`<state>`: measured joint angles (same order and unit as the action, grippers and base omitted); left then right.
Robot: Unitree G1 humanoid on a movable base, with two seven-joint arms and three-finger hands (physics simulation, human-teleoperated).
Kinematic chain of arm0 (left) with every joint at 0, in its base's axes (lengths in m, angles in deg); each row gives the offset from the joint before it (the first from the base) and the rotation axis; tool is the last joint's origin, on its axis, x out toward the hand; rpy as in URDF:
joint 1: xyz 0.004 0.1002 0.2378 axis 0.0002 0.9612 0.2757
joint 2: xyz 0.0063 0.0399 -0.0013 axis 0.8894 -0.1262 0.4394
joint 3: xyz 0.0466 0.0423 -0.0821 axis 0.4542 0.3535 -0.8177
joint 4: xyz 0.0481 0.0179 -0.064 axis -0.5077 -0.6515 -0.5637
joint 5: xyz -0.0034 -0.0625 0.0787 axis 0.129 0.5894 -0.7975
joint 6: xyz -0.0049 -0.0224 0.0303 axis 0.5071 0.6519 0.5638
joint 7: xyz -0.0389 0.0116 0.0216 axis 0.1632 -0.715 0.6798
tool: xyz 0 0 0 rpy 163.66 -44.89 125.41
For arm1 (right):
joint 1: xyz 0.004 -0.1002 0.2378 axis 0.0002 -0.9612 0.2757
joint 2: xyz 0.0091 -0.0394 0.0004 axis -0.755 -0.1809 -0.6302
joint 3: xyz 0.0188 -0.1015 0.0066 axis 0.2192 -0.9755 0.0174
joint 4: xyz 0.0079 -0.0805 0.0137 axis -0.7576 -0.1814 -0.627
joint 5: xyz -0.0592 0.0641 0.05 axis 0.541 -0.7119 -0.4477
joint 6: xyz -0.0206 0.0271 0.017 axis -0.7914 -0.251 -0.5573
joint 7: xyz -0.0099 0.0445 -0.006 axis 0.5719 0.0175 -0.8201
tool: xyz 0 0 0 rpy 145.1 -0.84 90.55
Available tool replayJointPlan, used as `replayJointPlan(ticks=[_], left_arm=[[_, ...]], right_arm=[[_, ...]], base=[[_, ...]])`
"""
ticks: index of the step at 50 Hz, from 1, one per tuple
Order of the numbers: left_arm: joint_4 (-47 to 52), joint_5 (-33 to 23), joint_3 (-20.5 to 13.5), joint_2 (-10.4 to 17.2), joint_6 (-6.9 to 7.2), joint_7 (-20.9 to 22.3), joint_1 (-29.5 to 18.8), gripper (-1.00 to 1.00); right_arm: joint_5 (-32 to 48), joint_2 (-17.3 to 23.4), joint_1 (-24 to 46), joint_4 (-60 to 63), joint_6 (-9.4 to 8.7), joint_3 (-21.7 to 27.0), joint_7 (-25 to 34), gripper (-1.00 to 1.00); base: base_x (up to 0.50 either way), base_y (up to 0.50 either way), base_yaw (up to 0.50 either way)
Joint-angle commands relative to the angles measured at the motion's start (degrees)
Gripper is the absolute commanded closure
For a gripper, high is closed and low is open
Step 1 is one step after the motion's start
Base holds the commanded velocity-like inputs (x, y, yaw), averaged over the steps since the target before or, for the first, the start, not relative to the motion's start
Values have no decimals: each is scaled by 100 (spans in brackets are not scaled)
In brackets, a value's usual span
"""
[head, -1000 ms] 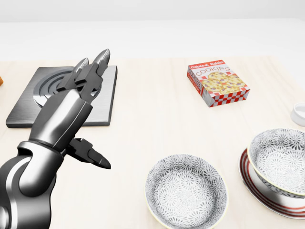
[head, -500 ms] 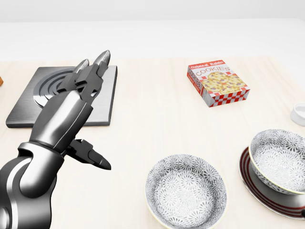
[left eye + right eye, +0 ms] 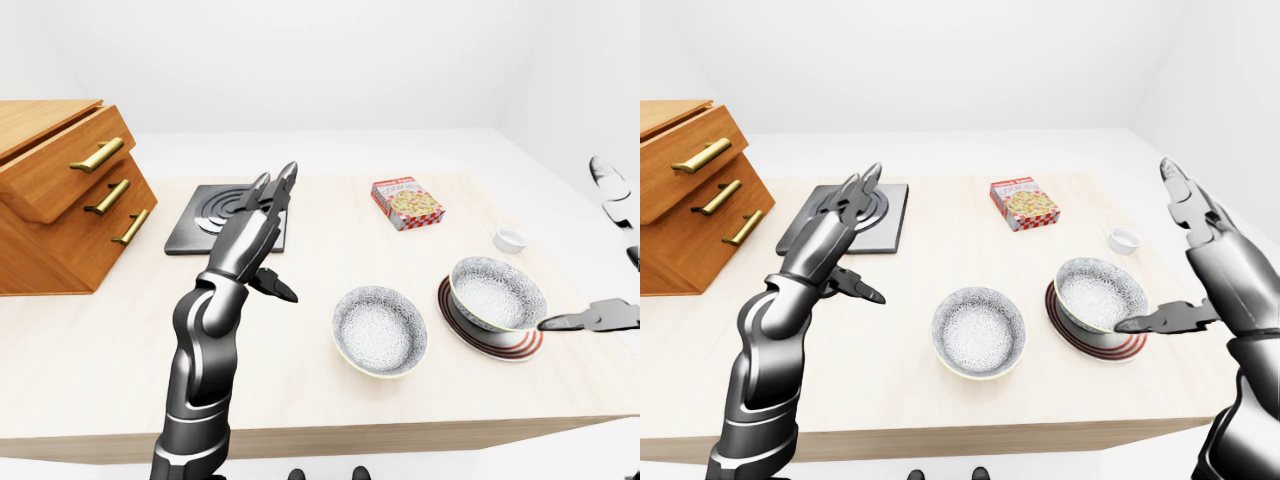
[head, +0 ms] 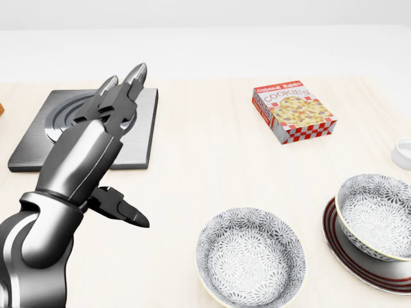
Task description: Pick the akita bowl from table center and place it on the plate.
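A patterned akita bowl [image 4: 376,215] sits upright on the red-ringed plate [image 4: 340,251] at the right edge of the head view. A second, similar bowl [image 4: 250,256] rests on the table to the plate's left. My right hand [image 3: 1165,255] is open just right of the plate, its thumb tip near the bowl's rim and its fingers raised, holding nothing. My left hand [image 4: 128,151] hovers open over the table's left side, fingers stretched toward the burner, well away from both bowls.
A cookies box [image 4: 294,112] lies at the upper middle, a grey burner plate [image 4: 83,128] at the upper left, and a small white cup [image 4: 404,153] at the right edge. A wooden drawer cabinet [image 3: 60,190] stands at the table's left end.
The bowl on the plate has settled slightly lower and steadier. The right thumb tip seen at the bottom right half a second ago has left the head view. The left hand rose slightly.
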<state>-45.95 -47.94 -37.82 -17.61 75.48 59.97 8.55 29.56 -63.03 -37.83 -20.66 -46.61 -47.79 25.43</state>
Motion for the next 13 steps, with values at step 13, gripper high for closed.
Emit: replayJointPlan(ticks=[13], left_arm=[[197,617,-95,-49,0,-245,-78,-100]], right_arm=[[-2717,-662,1159,-142,0,-1750,-2218,-100]], base=[[0,0,0]])
